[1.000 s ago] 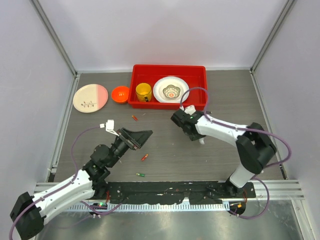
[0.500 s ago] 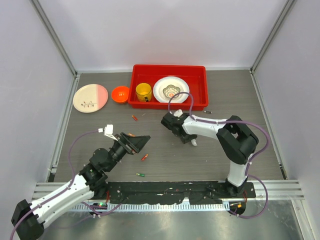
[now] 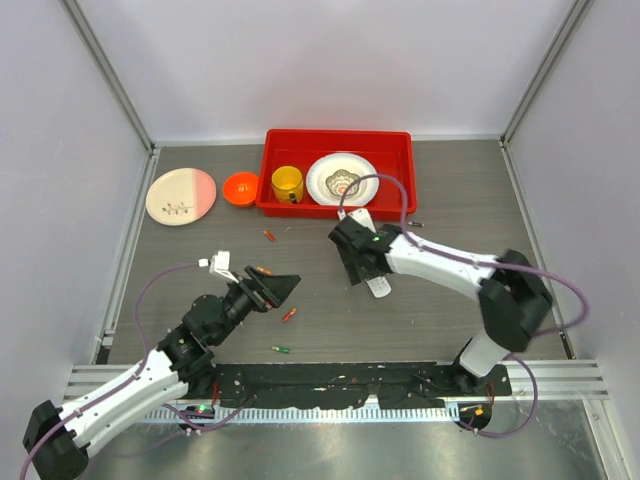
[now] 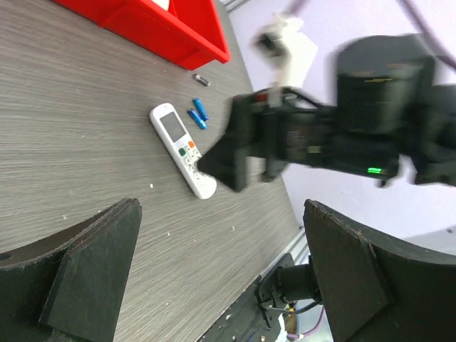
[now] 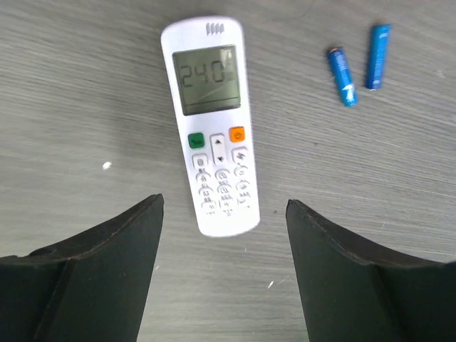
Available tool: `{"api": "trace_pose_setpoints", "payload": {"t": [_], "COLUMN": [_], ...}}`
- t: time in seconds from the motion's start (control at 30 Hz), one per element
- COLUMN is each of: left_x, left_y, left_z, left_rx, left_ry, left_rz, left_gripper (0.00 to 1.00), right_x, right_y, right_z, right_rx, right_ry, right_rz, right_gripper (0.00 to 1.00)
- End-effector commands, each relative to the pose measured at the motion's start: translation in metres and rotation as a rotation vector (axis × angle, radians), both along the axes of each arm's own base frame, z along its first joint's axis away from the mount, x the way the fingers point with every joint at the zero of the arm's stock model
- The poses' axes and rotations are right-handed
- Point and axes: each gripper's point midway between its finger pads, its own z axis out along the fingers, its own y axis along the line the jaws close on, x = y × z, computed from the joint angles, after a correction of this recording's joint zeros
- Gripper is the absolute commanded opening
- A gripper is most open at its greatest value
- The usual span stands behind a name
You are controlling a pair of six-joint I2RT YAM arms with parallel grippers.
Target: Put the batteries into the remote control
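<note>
The white remote control (image 5: 210,128) lies face up on the grey table, its screen lit; it also shows in the left wrist view (image 4: 182,148). My right gripper (image 5: 224,202) hangs open over its button end, with a finger (image 5: 121,249) on either side and clear of it. From above, only the remote's end (image 3: 378,288) peeks out under that gripper (image 3: 362,262). Two blue batteries (image 5: 341,75) (image 5: 377,55) lie just beside the remote. Orange and red batteries (image 3: 289,314) (image 3: 268,236) and a green one (image 3: 281,349) are scattered near my left gripper (image 3: 280,285), which is open and empty (image 4: 221,206).
A red tray (image 3: 400,140) at the back holds a yellow cup (image 3: 287,184) and a patterned plate (image 3: 342,180). An orange bowl (image 3: 240,187) and a pink-and-white plate (image 3: 180,195) sit to its left. A small dark cell (image 3: 415,224) lies near the tray's right corner.
My right gripper has carried the remote leftward and opened, letting it go on the table. The left arm has drawn back slightly, still open.
</note>
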Motion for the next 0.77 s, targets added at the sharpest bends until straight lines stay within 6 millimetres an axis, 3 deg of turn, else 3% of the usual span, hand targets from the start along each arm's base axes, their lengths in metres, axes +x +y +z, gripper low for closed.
{"api": "trace_pose_setpoints", "payload": {"t": [0.0, 0.03, 0.07, 0.1, 0.13, 0.17, 0.2, 0.23, 0.3, 0.33, 0.4, 0.57, 0.6, 0.73], "left_x": [0.006, 0.011, 0.013, 0.015, 0.021, 0.019, 0.021, 0.026, 0.025, 0.028, 0.029, 0.032, 0.029, 0.03], "left_y": [0.009, 0.013, 0.019, 0.022, 0.029, 0.035, 0.039, 0.038, 0.043, 0.039, 0.037, 0.029, 0.027, 0.028], "left_z": [0.007, 0.01, -0.01, -0.017, -0.013, -0.042, -0.046, -0.038, -0.058, -0.049, -0.053, -0.04, -0.046, -0.039], "left_rx": [0.064, 0.086, 0.165, 0.203, 0.244, 0.367, 0.406, 0.426, 0.54, 0.542, 0.596, 0.522, 0.51, 0.478], "left_ry": [0.01, 0.011, 0.071, 0.097, 0.118, 0.211, 0.242, 0.255, 0.341, 0.342, 0.356, 0.308, 0.312, 0.311], "left_rz": [0.055, 0.089, 0.114, 0.137, 0.182, 0.194, 0.217, 0.23, 0.243, 0.243, 0.226, 0.212, 0.196, 0.215], "left_gripper": [1.0, 1.0, 1.0, 1.0, 1.0, 1.0, 1.0, 1.0, 1.0, 1.0, 1.0, 1.0, 1.0, 1.0], "right_x": [0.013, 0.013, 0.011, 0.007, 0.006, 0.003, 0.0, -0.006, -0.01, -0.013, -0.017, -0.024, -0.025, -0.024], "right_y": [0.004, 0.0, -0.002, -0.01, -0.019, -0.023, -0.026, -0.032, -0.036, -0.039, -0.038, -0.028, -0.026, -0.03], "right_z": [0.099, 0.101, 0.106, 0.127, 0.115, 0.118, 0.117, 0.116, 0.114, 0.117, 0.117, 0.124, 0.125, 0.124], "right_rx": [0.322, 0.352, 0.384, 0.456, 0.47, 0.503, 0.533, 0.581, 0.635, 0.68, 0.731, 0.875, 0.906, 0.897], "right_ry": [-0.276, -0.319, -0.354, -0.428, -0.464, -0.496, -0.518, -0.555, -0.581, -0.612, -0.623, -0.625, -0.618, -0.619], "right_rz": [-0.076, -0.088, -0.092, -0.101, -0.127, -0.137, -0.144, -0.151, -0.168, -0.178, -0.17, -0.181, -0.197, -0.226], "right_gripper": [0.75, 0.75, 0.75, 0.75, 0.75, 0.75, 0.75, 0.75, 0.84, 0.85, 0.86, 0.88, 0.88, 0.88]}}
